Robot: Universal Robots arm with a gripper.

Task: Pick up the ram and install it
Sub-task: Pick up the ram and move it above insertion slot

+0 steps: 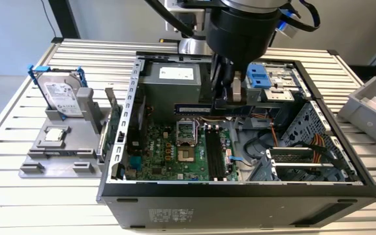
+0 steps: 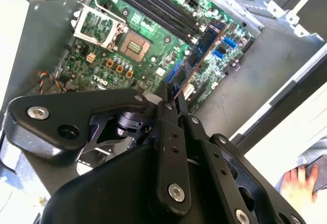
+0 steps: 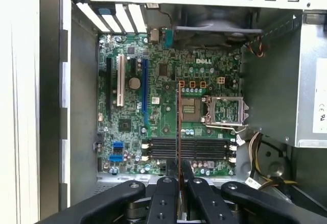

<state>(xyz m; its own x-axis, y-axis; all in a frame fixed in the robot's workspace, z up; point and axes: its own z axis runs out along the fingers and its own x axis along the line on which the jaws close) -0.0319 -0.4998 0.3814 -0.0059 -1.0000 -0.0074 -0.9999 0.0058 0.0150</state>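
over motherboard [image 3: 153, 117] | hand [image 2: 172, 97] clamps ram [image 2: 198, 58] | ram's gripped end hidden

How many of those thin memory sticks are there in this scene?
1. The ram is clamped in the gripper, hanging over the motherboard inside the open case. Its long black slots look empty; another could be hidden.

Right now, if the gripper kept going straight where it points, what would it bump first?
Probably the motherboard, near the long black memory slots. The ram held in the gripper leads, so it would likely touch first. Depth is hard to judge.
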